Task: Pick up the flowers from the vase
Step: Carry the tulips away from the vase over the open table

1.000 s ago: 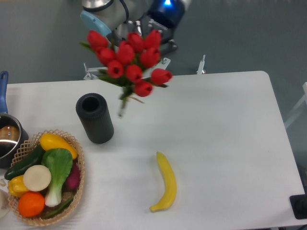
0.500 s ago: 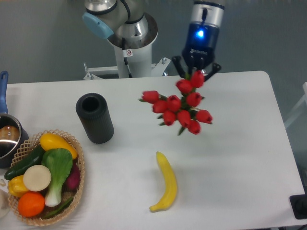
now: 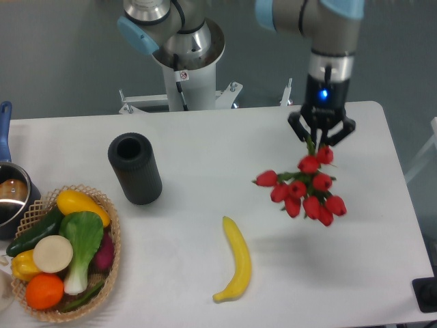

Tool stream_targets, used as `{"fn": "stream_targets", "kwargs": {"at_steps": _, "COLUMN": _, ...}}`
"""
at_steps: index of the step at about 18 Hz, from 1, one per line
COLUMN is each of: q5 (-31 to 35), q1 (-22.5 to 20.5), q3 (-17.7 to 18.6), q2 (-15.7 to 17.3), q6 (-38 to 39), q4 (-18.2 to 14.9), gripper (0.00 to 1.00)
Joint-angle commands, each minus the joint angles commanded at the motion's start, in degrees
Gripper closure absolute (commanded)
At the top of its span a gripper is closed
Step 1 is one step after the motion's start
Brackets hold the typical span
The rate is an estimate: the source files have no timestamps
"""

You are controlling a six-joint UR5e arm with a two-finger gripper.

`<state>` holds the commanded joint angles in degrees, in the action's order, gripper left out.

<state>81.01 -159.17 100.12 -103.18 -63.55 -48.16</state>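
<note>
Flowers (image 3: pixel 304 192) are held with their buds facing the camera in my gripper (image 3: pixel 321 140), which I am clenching on their stems above the right side of the white table (image 3: pixel 205 137), well apart from the black vase (image 3: pixel 134 169) standing empty at the left, with a banana (image 3: pixel 236 261) lying between.

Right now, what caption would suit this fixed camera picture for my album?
Robot gripper holds red tulip flowers above the table, far from the empty black vase.
</note>
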Motion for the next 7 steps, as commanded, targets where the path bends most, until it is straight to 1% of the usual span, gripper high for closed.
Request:
{"fn": "stream_targets", "kwargs": {"at_steps": 1, "q5": 1.24, "q1": 0.35, "q3": -0.79, "q2": -0.53, "q6": 0.0, "q4": -0.96, "gripper": 1.0}}
{"fn": "stream_targets", "kwargs": {"at_steps": 4, "q5": 1.69, "q1": 0.44, "q3": -2.55, "q2": -1.15, "q6": 0.0, "q4": -2.55, "gripper": 1.0}}
{"fn": "stream_targets", "kwargs": {"at_steps": 7, "q5": 2.74, "q1": 0.53, "q3": -2.65, "q2": -1.06, "q6": -0.17, "q4": -2.91, "gripper": 1.0}}
